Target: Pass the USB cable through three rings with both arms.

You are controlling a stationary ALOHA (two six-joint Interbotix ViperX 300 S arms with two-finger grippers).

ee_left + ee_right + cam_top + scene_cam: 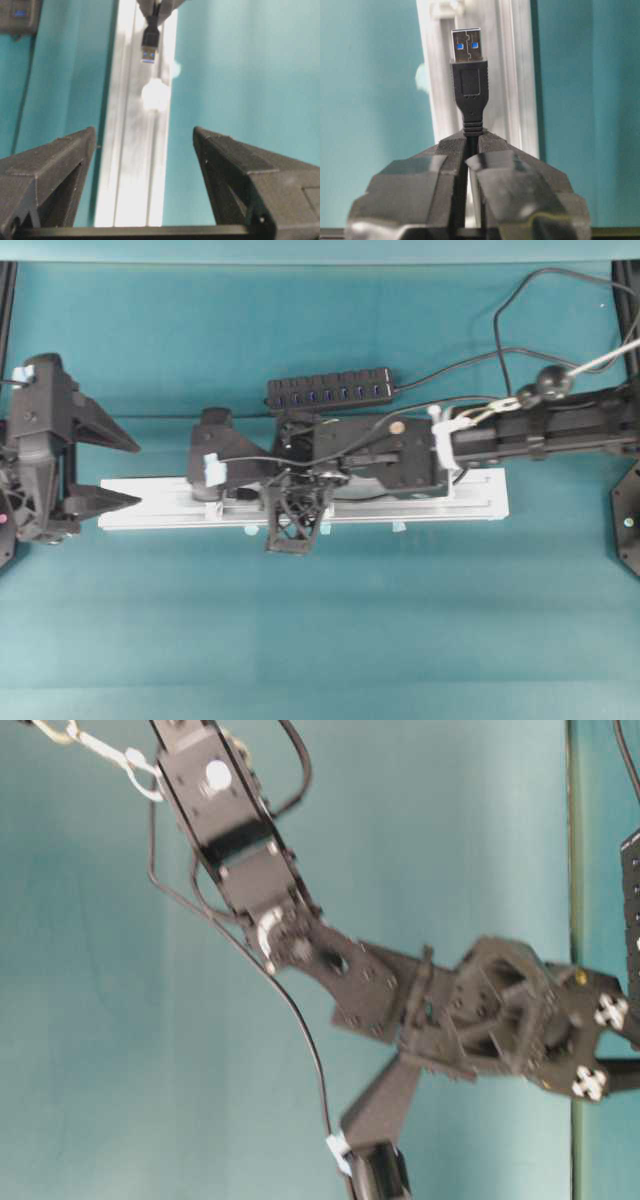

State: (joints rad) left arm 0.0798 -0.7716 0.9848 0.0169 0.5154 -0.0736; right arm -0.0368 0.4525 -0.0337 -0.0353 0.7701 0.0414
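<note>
a: so, biggest first — what fills the teal table (320,640)?

b: the right arm (520,425) comes in from three o'clock in the overhead view and lies stretched along the silver rail (470,502). the left arm (35,455) sits at nine o'clock by the rail's end. a black multi-port hub (330,391) lies just past the rail toward twelve o'clock, its own cord running off to the right.

a: any containers?

b: none i can make out. the nearest thing is the rings on the rail. in the left wrist view one ring (156,95) shows only as a blurred pale blob; in the right wrist view another pale fitting (445,7) sits at the top edge. i cannot tell whether anything passes through either.

a: the right gripper?

b: the right gripper (469,145) is pressed together on the usb cable (469,90), pinching the cord just behind the plug. the plug stands straight out toward twelve o'clock from the fingertips, silver tip and blue insert showing, over the rail.

a: and the left gripper?

b: the left gripper (145,145) is spread wide, holding nothing, its fingers (55,160) either side of the rail. in its own view the plug hangs at twelve o'clock, beyond the blurred ring and well apart from the left fingers. overhead, the thin cord loops back along the right arm.
</note>
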